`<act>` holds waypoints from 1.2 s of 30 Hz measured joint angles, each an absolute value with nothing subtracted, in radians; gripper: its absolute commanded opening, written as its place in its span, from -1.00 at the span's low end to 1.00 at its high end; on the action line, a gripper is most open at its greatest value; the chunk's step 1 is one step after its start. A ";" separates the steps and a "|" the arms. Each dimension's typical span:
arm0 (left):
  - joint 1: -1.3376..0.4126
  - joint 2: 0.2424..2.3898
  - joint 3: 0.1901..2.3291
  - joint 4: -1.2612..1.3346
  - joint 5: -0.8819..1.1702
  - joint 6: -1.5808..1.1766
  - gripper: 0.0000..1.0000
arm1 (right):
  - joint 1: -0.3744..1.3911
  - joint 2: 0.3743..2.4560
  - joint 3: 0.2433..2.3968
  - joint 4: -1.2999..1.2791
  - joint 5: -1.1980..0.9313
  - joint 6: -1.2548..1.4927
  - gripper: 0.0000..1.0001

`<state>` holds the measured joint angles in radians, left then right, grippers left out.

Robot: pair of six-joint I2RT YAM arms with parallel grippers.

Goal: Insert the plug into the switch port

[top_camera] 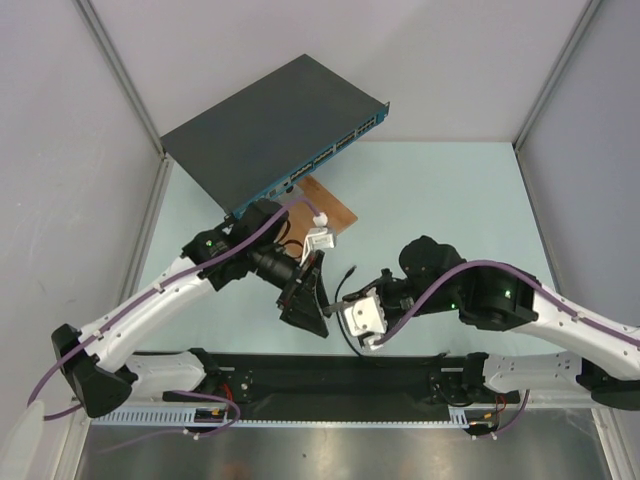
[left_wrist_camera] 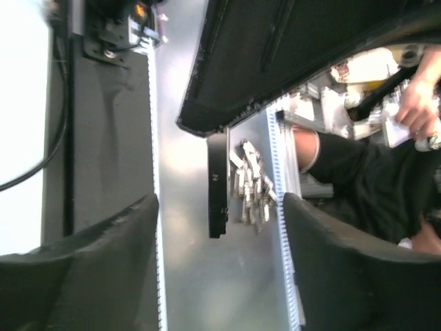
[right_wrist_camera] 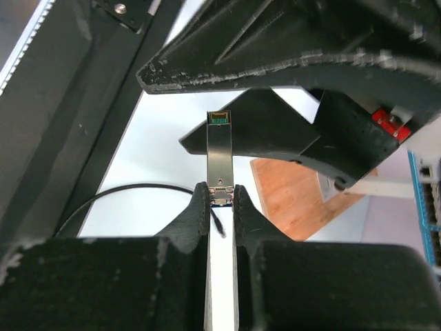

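**Desk:** How far along are we?

**Me:** Early, by my reading. The switch [top_camera: 260,120] sits at the far left of the table [top_camera: 450,200], its blue front strip turned toward the arms. I see nothing plugged into any port [top_camera: 330,152] along that row (they're tiny from above, so take that with care). The wooden board [top_camera: 335,205] lies just in front of it.

**Desk:** And the arms?

**Me:** My left gripper [left_wrist_camera: 220,200] has its fingers spread wide with nothing between them. My right gripper [right_wrist_camera: 219,200] is clenched on a slim grey metal piece [right_wrist_camera: 219,155] with a green tip, its far end close by the left fingers. It is not on the cable.

**Desk:** So where's the plug?

**Me:** The plug [top_camera: 350,270] looks to be the slim grey metal piece in my right gripper. It is near my left gripper and well apart from the switch, and my right gripper holds it. I'd judge most of the job is left — carry it across, line it up with a port, push it home.
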<state>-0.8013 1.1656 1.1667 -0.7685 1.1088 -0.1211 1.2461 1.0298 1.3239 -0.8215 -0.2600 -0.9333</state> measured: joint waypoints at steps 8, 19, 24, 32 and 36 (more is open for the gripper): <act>-0.617 1.256 1.514 -0.883 1.031 -0.034 0.88 | 0.991 1.029 1.323 -0.772 -0.263 -0.737 -1.00; 0.040 0.953 1.439 -0.475 0.999 -0.402 1.00 | 0.453 1.123 1.370 -0.646 -0.384 -0.381 -1.00; 0.303 0.822 1.216 -0.333 1.019 -0.609 1.00 | 0.361 1.197 1.370 -0.574 -0.395 -0.289 -1.00; 0.544 0.872 0.941 -0.241 1.051 -0.836 1.00 | 0.334 1.336 1.390 -0.496 -0.408 -0.262 -1.00; 0.555 0.893 0.899 -0.234 1.050 -0.838 1.00 | 0.318 1.398 1.428 -0.465 -0.414 -0.255 -1.00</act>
<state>0.5549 0.8932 0.8989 -0.2344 1.0500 -0.8383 0.3183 1.3975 1.4284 -0.4648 -0.4137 -0.2554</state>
